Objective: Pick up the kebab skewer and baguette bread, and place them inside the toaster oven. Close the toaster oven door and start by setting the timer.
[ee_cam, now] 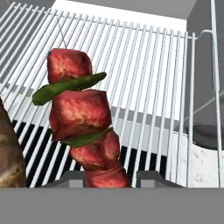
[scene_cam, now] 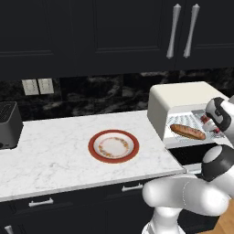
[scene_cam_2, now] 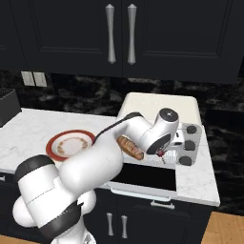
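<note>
The cream-white toaster oven (scene_cam: 183, 98) (scene_cam_2: 157, 106) stands on the counter at the right. The toaster oven door (scene_cam_2: 143, 177) is folded down and open. The baguette bread (scene_cam: 187, 132) (scene_cam_2: 129, 147) lies on the wire rack (ee_cam: 148, 65) inside, and its crust shows at the left edge of the hand view (ee_cam: 8, 153). My gripper (ee_cam: 105, 177) (scene_cam: 210, 123) is inside the oven mouth, shut on the kebab skewer (ee_cam: 81, 116), whose red meat chunks and green strips stick out over the rack to the right of the loaf.
A red-rimmed plate (scene_cam: 113, 146) (scene_cam_2: 71, 143) sits bare in the middle of the marble counter. A dark slot toaster (scene_cam: 9, 123) stands at the far left. Dark knobs (scene_cam_2: 190, 129) line the oven's right side. Cabinets hang overhead.
</note>
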